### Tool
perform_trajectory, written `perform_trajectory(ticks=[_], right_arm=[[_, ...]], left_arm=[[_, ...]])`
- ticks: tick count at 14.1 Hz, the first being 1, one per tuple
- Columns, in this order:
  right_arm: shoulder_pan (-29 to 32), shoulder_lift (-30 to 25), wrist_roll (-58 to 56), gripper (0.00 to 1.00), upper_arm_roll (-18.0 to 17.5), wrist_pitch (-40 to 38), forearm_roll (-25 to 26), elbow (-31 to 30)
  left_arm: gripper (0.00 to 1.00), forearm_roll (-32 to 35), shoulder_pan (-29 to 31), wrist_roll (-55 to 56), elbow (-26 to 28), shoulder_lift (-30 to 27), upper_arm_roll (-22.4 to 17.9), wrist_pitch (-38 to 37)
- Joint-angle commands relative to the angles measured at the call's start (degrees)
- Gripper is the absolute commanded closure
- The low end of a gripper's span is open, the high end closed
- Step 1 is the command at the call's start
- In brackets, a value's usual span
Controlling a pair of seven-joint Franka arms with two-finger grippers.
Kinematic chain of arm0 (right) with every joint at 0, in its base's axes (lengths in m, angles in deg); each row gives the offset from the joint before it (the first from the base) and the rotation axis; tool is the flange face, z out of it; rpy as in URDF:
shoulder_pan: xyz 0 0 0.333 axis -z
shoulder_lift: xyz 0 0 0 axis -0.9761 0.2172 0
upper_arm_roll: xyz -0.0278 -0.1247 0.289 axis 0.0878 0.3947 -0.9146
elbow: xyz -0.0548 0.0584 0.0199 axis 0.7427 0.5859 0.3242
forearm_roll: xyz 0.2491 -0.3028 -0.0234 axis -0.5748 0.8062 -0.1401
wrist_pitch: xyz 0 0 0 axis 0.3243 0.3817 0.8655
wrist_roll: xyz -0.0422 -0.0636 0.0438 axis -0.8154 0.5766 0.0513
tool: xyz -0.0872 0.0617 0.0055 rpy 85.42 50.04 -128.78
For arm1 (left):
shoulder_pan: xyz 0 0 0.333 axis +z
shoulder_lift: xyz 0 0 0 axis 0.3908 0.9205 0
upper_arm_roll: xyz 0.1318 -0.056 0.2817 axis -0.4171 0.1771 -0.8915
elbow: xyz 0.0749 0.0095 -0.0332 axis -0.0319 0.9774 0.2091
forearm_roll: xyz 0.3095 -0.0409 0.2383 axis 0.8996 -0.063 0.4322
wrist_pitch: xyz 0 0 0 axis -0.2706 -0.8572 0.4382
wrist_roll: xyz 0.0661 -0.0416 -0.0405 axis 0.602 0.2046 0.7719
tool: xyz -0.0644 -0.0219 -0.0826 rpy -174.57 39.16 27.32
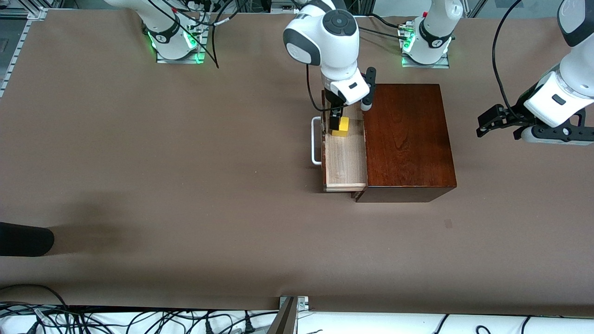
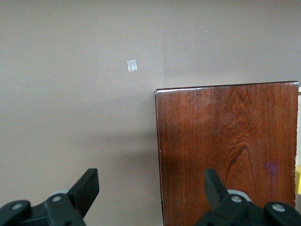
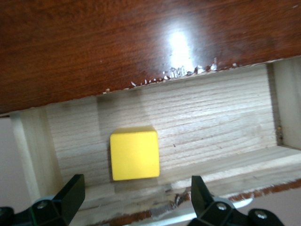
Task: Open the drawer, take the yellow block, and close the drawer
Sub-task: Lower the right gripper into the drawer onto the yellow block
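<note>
The drawer (image 1: 344, 162) of the dark reddish-brown wooden box (image 1: 406, 139) stands pulled out toward the right arm's end, its white bar handle (image 1: 315, 141) outermost. The yellow block (image 1: 342, 126) sits on the pale drawer floor, near the end farther from the front camera. My right gripper (image 1: 335, 121) hangs open just over the drawer beside the block; in the right wrist view the block (image 3: 134, 154) lies just ahead of the open fingers (image 3: 70, 194). My left gripper (image 1: 499, 125) waits open in the air past the box, toward the left arm's end; its wrist view shows the box top (image 2: 225, 150).
A dark rounded object (image 1: 23, 239) lies at the table edge toward the right arm's end. A small pale tape patch (image 2: 132, 66) marks the brown table. Cables run along the front edge.
</note>
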Motion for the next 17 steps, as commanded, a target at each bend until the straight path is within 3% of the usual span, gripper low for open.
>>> perform_trajectory(ticks=[1, 12, 15, 16, 17], right_arm=[[-1.3, 2.3, -0.6, 0.00, 0.7, 0.0, 0.7, 2.3], [-1.4, 6.0, -0.6, 0.00, 0.9, 4.1, 0.7, 2.3], [-1.4, 7.0, -0.8, 0.10, 1.1, 4.2, 0.8, 2.3], [-1.3, 7.3, -0.8, 0.18, 1.2, 4.5, 0.8, 2.3], [-1.4, 7.3, -1.1, 0.34, 1.3, 4.5, 0.8, 2.3]], left_arm=[[0.00, -0.3, -0.3, 0.3, -0.4, -0.5, -0.2, -1.0], [0.00, -0.3, -0.4, 0.3, -0.4, -0.5, -0.2, -1.0], [0.00, -0.3, -0.4, 0.3, -1.1, -0.2, -0.2, -1.0], [0.00, -0.3, -0.3, 0.2, -1.3, 0.2, -0.2, -1.0], [0.00, -0.3, -0.4, -0.1, -1.3, 0.2, -0.2, -1.0]])
